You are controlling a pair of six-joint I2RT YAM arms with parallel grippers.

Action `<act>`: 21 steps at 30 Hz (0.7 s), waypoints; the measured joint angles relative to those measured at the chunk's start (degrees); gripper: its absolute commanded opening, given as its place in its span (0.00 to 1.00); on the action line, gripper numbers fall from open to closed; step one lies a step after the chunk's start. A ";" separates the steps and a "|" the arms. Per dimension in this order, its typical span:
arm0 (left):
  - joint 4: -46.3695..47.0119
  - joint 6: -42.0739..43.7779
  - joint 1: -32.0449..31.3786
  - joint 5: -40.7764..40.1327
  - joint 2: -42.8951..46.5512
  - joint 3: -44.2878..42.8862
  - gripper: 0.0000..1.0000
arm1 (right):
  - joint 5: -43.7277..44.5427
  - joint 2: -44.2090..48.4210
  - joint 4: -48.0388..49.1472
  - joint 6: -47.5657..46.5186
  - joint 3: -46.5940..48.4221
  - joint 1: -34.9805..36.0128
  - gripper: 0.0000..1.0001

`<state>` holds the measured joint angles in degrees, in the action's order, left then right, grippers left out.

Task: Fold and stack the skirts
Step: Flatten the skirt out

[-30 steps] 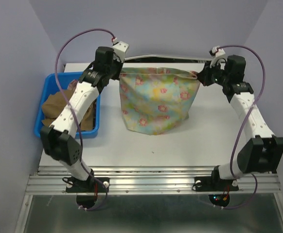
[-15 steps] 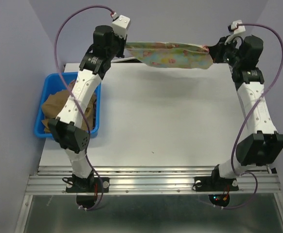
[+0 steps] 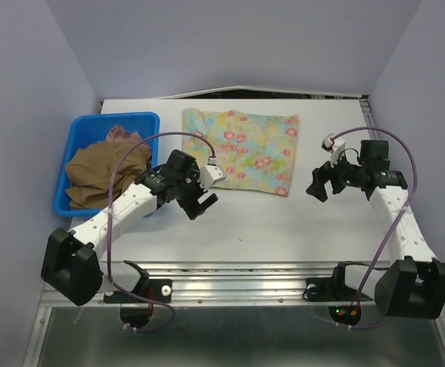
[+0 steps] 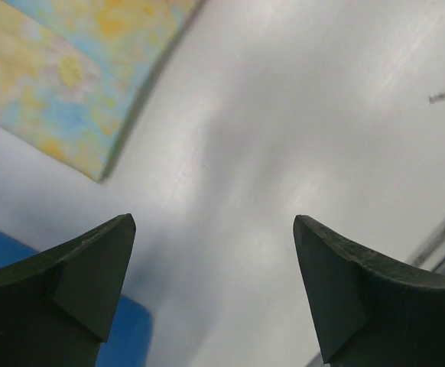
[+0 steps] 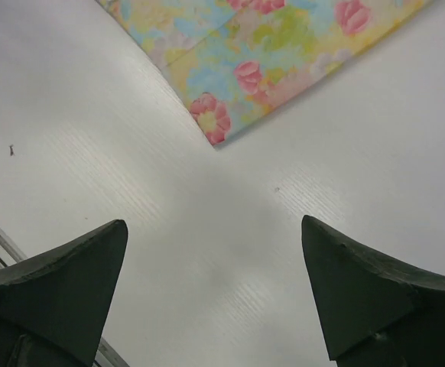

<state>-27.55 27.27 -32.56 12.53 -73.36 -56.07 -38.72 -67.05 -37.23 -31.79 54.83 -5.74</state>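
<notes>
Left gripper (image 3: pixel 201 202), right gripper (image 3: pixel 318 187) agape, near 2 front corners of floral skirt (image 3: pixel 241 149): flat, probably folded.

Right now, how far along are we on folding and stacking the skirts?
Done: the floral skirt lies flat on the table, apparently folded once. In hand: nothing; the left gripper and right gripper are both open and empty, just off its near corners. Left: the brown skirt and pink skirt sit crumpled in the blue bin, unfolded, and nothing is stacked.
</notes>
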 measured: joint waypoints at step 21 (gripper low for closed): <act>1.66 -11.67 10.47 -0.33 -19.32 -15.93 0.47 | 4.24 -29.09 16.04 21.79 12.90 9.77 0.50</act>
<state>-25.89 15.59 -22.09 12.21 -92.68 -72.01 -34.48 -96.14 -21.19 -10.00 67.72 4.03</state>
